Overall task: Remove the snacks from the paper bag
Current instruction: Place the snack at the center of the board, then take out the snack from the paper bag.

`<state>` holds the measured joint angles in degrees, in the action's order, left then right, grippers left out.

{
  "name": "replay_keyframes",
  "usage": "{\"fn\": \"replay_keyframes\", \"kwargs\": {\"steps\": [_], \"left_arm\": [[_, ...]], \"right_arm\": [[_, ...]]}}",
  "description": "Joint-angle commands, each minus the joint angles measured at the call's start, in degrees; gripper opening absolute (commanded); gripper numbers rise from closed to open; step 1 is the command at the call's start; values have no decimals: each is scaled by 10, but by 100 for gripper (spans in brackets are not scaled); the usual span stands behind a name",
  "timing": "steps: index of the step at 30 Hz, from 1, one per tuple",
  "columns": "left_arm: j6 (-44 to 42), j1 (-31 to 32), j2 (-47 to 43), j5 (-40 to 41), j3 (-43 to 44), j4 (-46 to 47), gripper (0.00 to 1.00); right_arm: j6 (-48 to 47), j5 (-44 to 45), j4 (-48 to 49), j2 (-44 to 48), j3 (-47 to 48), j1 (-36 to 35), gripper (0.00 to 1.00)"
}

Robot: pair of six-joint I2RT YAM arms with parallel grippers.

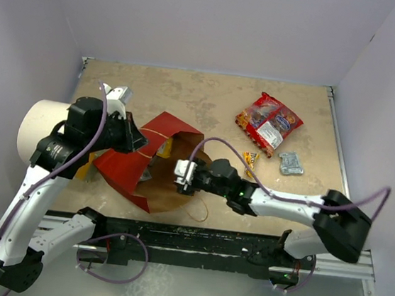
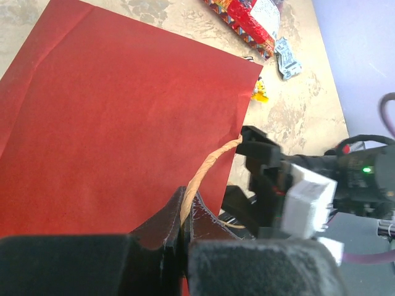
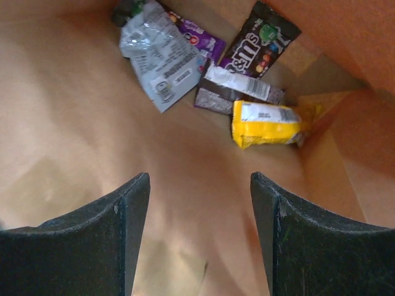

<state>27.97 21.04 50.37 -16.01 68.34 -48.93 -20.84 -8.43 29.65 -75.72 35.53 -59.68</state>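
The paper bag (image 1: 127, 172) lies on its side, red outside, mouth toward the right arm. My left gripper (image 1: 138, 141) is shut on its tan string handle (image 2: 207, 169) and holds the upper wall (image 2: 123, 111) up; the jaws (image 2: 184, 217) pinch the string. My right gripper (image 1: 180, 175) is open inside the mouth; its wrist view shows the kraft inside (image 3: 80, 135) and, beyond the gripper (image 3: 199, 179), a silver-grey packet (image 3: 157, 55), a purple pack (image 3: 200, 37), two brown packs (image 3: 262, 40) and a yellow pack (image 3: 268, 123). Nothing is between its fingers.
One red snack bag (image 1: 268, 122), a silver packet (image 1: 291, 163) and a small yellow-brown candy pack (image 1: 251, 160) lie on the table right of the bag. A white cylinder (image 1: 39, 130) stands at the left behind my left arm. Walls enclose the table.
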Motion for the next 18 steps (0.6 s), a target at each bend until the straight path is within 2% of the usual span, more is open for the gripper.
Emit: {"fn": "replay_keyframes", "kwargs": {"steps": [1,4,11,18], "left_arm": [[0,1,2,13,32,-7,0],[3,0,7,15,38,-15,0],[7,1,11,20,52,-36,0],[11,0,13,22,58,-45,0]], "right_arm": [[-122,45,154,-98,59,-4,69],[-166,92,214,-188,92,-5,70],[-225,147,303,-334,164,-5,73],[-234,240,312,-432,251,-6,73]]}}
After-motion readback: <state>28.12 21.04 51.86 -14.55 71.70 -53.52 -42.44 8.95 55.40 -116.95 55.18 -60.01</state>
